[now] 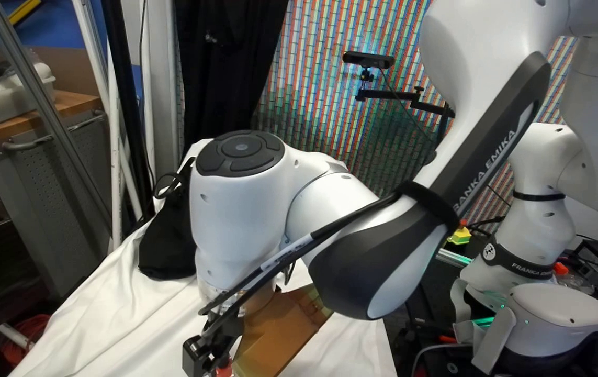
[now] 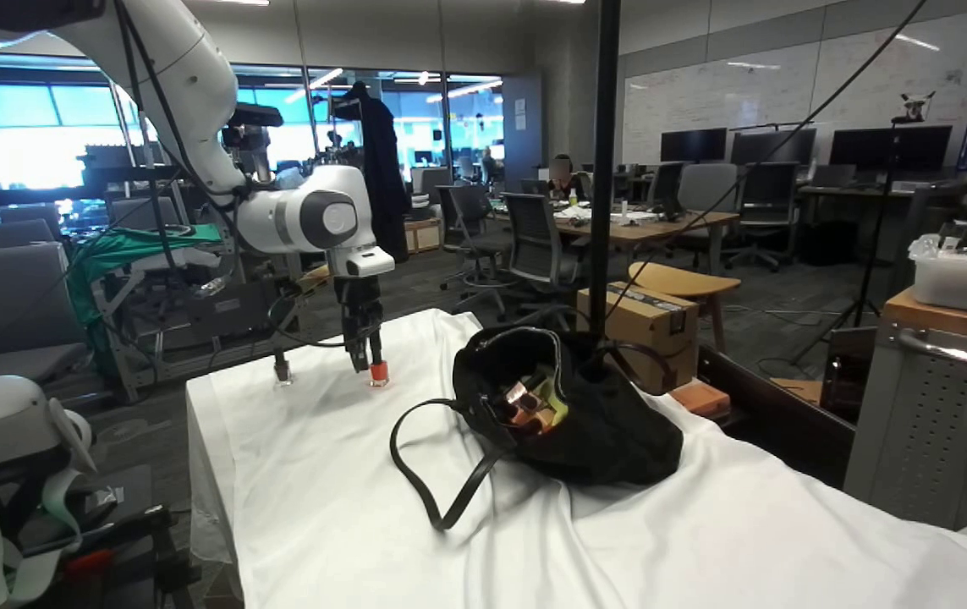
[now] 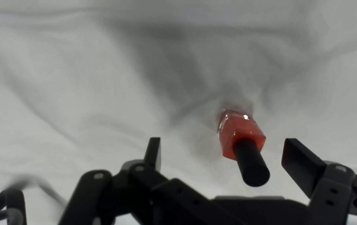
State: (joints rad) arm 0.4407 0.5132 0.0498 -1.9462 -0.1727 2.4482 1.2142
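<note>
Red, glossy, boxy bottle (image 3: 239,128) (cylindrical black cap (image 3: 251,164)) stands near the wide-spread gripper (image 3: 223,150).

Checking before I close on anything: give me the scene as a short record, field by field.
Tool: open, holding nothing
Nearest thing: red bottle with a black cap, upright on white cloth
Alignment: red bottle shows between the jaws in the wrist view, nearer the jaw on that picture's right
Farther item: apparently a second bottle, dark-topped, standing apart
Bag: black, mouth open, contents showing, on the same cloth
</note>
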